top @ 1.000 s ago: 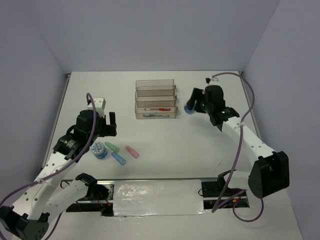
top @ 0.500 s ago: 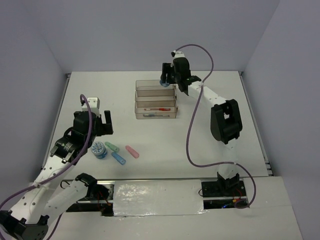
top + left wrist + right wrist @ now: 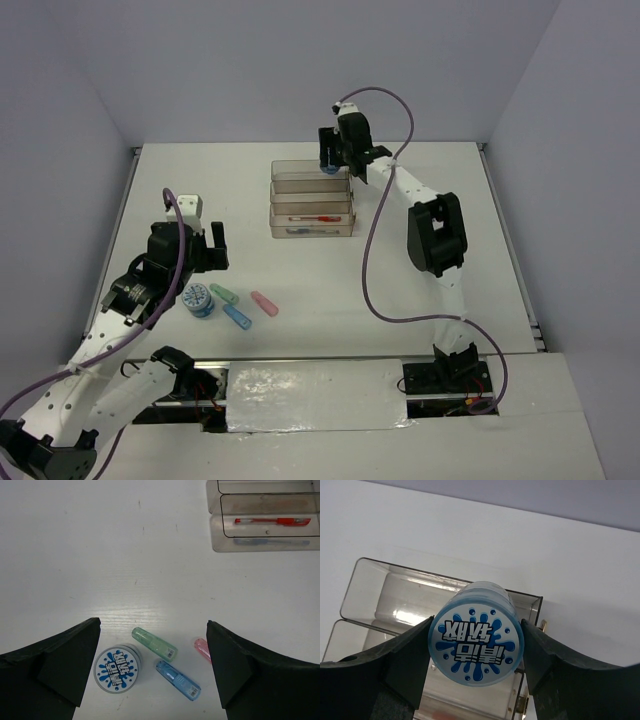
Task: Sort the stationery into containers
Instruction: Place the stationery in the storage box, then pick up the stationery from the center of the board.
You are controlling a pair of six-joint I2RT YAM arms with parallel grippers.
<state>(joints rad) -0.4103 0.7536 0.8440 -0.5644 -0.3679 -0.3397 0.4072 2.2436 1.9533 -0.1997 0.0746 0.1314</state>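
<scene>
Pale lavender walls close in a white desk (image 3: pixel 420 270). Toward its far middle sit the containers (image 3: pixel 296 180), a block of clear, smoky trays joined side by side. The right arm is stretched out to them. The right hand (image 3: pixel 476 630) is clamped on a blue-splashed roll (image 3: pixel 476 647), one finger pressed to each side of the round body, so the jaws stand partly apart at the roll's width. The roll hangs over the farthest tray, toward its right end, with its printed face to the wrist camera. Whether it touches the tray cannot be told.

Two trays already hold something: a red pen (image 3: pixel 272 521) lies lengthwise in the second tray from the near side, and a blue pen (image 3: pixel 270 542) lies in the nearest one.

The left hand (image 3: pixel 152 625) hovers above the desk on the left side, its jaws spread as wide as they go and gripping nothing. Below it, well apart from the trays, lies the loose stationery. A second roll (image 3: pixel 116 668) rests flat, and a green capsule (image 3: pixel 154 643) is just beside it. A blue capsule (image 3: pixel 178 680) lies near the green one. A pink capsule (image 3: pixel 201 648) is partly hidden behind one finger.
</scene>
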